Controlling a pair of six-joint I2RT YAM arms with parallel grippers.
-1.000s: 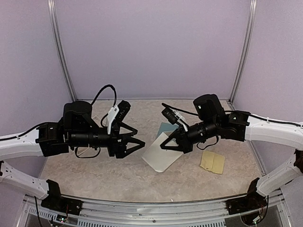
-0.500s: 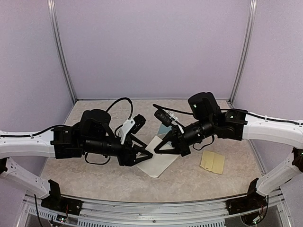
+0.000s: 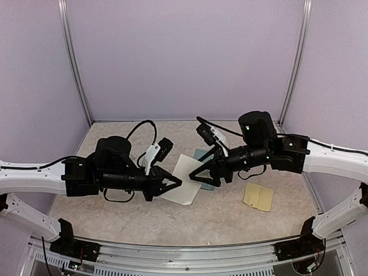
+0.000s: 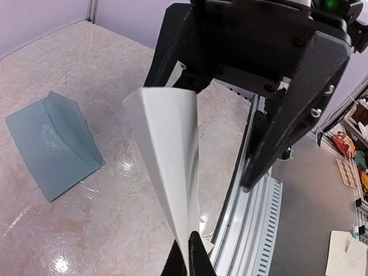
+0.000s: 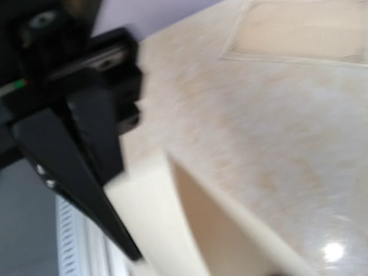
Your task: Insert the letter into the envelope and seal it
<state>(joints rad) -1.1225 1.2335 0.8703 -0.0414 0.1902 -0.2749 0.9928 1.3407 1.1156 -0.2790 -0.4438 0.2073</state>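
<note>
Top view: the left gripper (image 3: pixel 175 184) is clamped on the near-left edge of the letter (image 3: pixel 183 187). The white sheet is held off the table (image 3: pixel 230 217), just left of and nearer than the envelope (image 3: pixel 200 154).

Left wrist cam: we see both left fingertips (image 4: pixel 198 261) pinched tight on the paper's lower edge. The sheet curls upward from there, w/ its top corner up against the right arm's fingers (image 4: pixel 276 132).

The right gripper (image 3: pixel 196 179) sits over the near part of the envelope, at the letter's right edge, facing the left one. Its jaws are spread wide in the left wrist cam. The sheet's corner sits by one finger, but we cannot tell if it touches. There's no grasp on this side.

The envelope is teal-blue and lies flat on the table. In the top view it is mostly covered by the right gripper, w/ only its far corner and a bit of near edge showing. The left wrist cam shows it in full, w/ a fold line across one end, apart from the letter.

The sticker sheet (image 3: pixel 257 197) is yellow-tan and lies flat on the table, right of the envelope and nearer to us, clear of both arms.

Right wrist cam is blurred. We only make out the cream sheet low in frame, the dark left gripper on the left side and a flat pale rectangle on the table at the top right.
</note>
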